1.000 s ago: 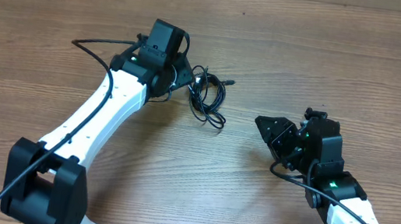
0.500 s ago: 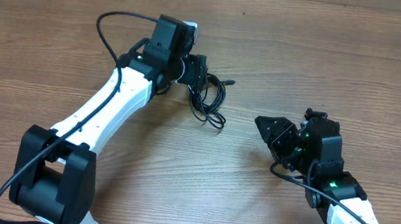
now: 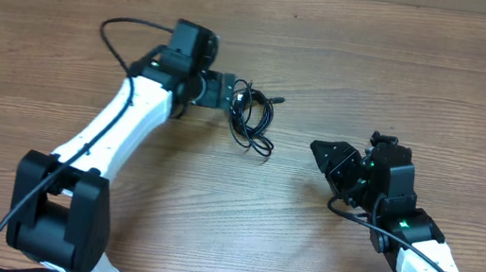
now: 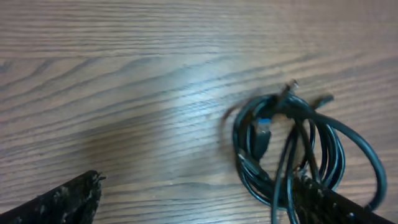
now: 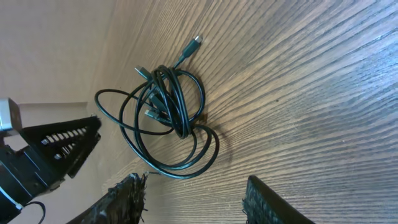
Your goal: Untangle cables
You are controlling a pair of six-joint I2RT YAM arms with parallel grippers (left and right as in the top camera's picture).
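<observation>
The left claw (image 3: 227, 93) is spread wide. In its wrist view the two fingers sit at opposite bottom corners, with bare wood between them and nothing pinched. The cables (image 4: 292, 149) lie on the table (image 3: 376, 69) just ahead of this claw, off toward its right finger (image 4: 336, 205). The lowest loops cross that fingertip in the picture, but I cannot tell whether they touch it. The cables are one loose bundle of thin black loops wound through each other. A plug with a blue tip (image 4: 264, 127) lies inside the loops on the side nearer the other finger, and two small ends poke out at the far edge of the bundle. Behind the claw, the white arm (image 3: 120, 128) runs back toward the near edge of the table, with a thicker black wire (image 3: 116, 32) arching over it.

The right claw (image 3: 333, 158) is partly spread, with only table between its fingers (image 5: 127, 199). It points at the same bundle, which lies well ahead of it and apart from it. One long plug end (image 5: 196, 41) stretches out the far side.
</observation>
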